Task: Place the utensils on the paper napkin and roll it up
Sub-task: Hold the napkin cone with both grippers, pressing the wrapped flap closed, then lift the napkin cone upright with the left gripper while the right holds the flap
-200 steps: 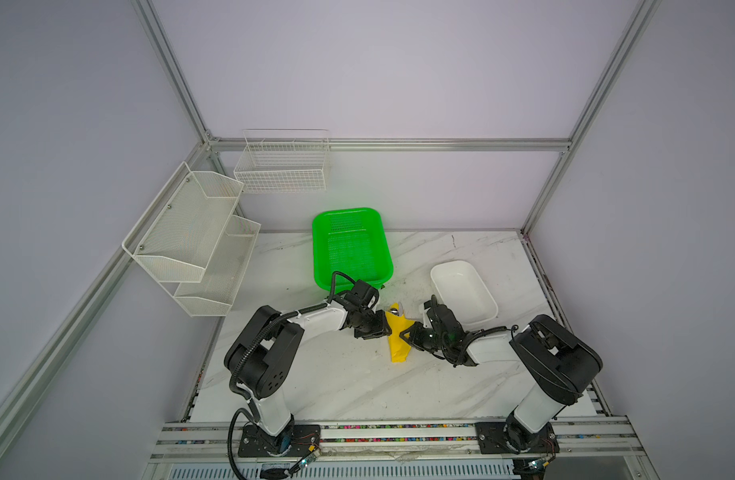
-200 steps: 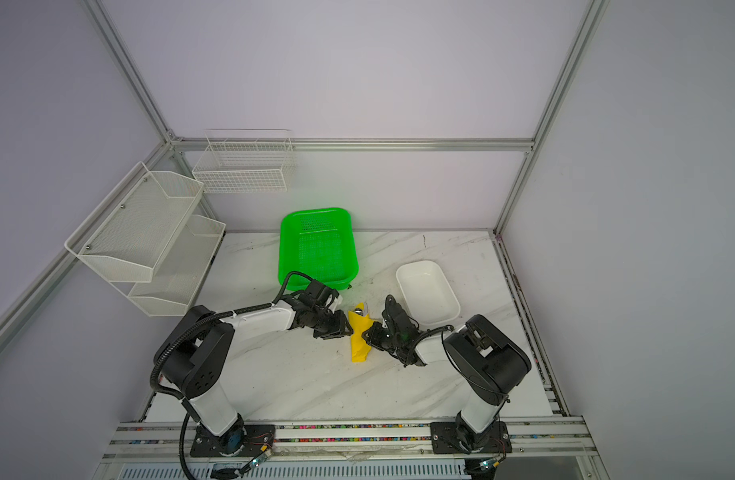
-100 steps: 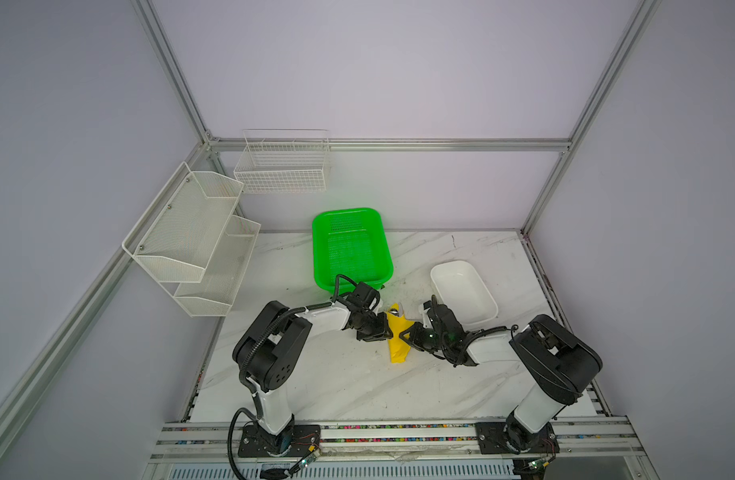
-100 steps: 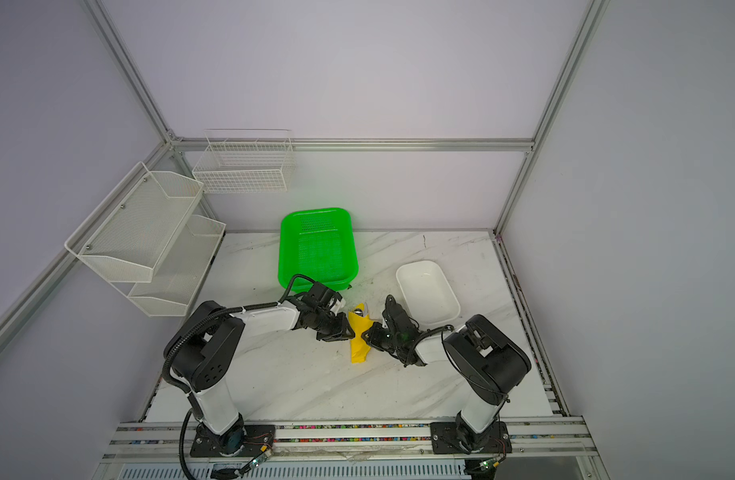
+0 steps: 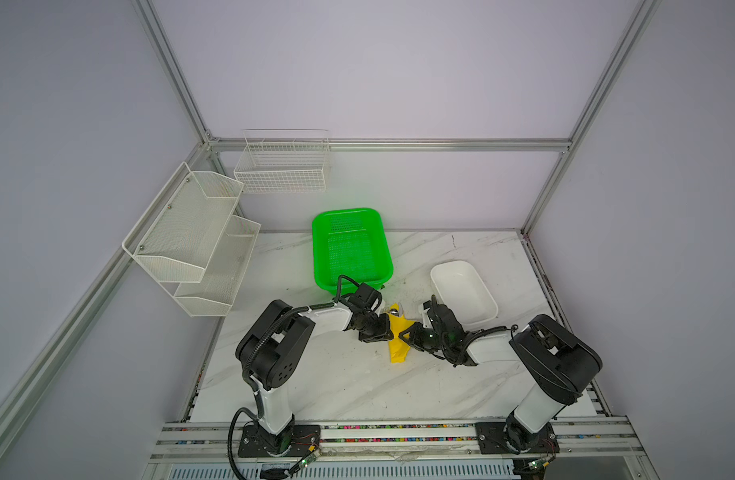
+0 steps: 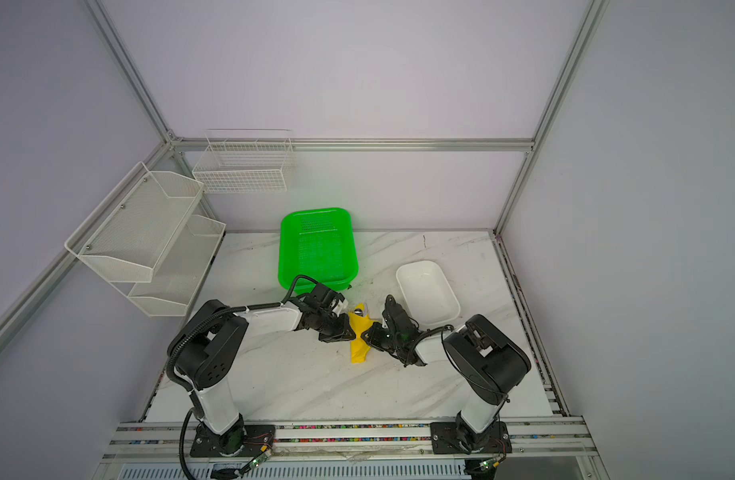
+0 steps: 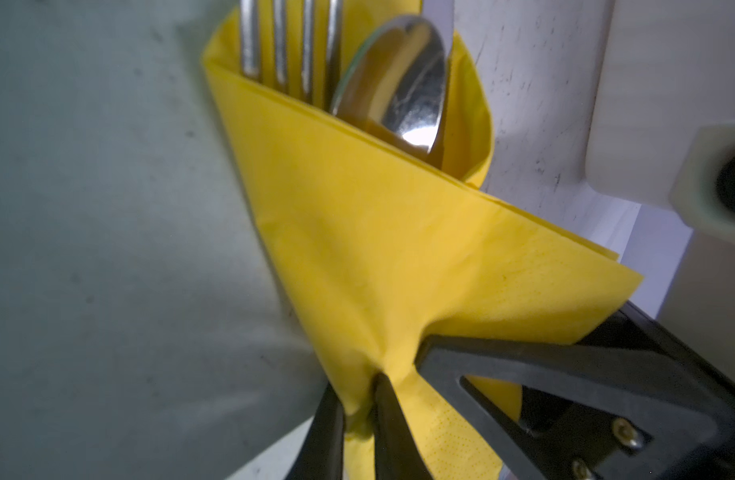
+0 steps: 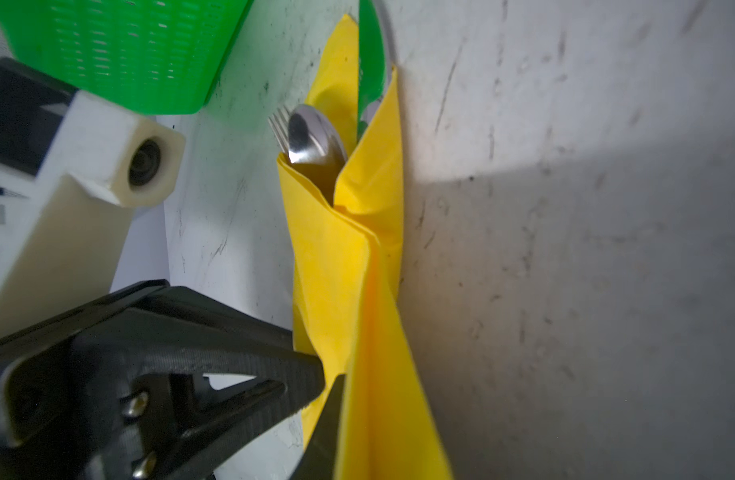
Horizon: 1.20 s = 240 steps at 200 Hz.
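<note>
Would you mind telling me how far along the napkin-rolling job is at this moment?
Done: the fork and spoon already sit inside the folded paper napkin. In hand: the left gripper pinches a flap between its fingers, and the right gripper appears to grip the opposite side. Left: the wrap looks loose and open at the top, so tightening the roll remains.

The paper napkin lies on the table, wrapped around the utensils, pinched between the left gripper on its left and the right gripper on its right. The basket stands just behind it, and the tray sits behind it to the right.
</note>
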Each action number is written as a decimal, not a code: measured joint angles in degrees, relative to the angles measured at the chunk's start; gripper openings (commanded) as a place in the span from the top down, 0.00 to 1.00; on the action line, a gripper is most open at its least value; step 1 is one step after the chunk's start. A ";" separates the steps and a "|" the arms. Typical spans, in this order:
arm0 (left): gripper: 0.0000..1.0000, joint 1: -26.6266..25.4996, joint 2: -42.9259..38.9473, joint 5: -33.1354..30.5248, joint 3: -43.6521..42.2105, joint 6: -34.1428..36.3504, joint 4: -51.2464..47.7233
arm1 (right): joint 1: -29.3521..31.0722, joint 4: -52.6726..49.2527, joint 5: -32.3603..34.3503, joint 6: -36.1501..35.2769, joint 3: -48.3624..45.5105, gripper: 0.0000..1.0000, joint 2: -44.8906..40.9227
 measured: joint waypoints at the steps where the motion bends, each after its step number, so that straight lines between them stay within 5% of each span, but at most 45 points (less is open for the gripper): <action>1: 0.87 0.00 0.00 0.00 0.00 0.00 0.00 | 0.00 0.02 0.00 0.00 0.00 0.80 0.00; 103: 0.87 0.02 0.22 0.48 0.00 0.00 0.37 | 0.00 -1.64 -0.94 -1.49 1.27 0.66 -0.37; 161: 0.85 0.00 0.22 0.59 0.00 -0.02 0.42 | 0.00 -1.73 -1.16 -1.70 1.60 0.80 0.42; 240: 0.61 -0.04 -6.78 -4.44 -1.68 -0.63 -0.37 | 0.00 -2.12 -0.92 -4.42 0.87 0.92 -3.32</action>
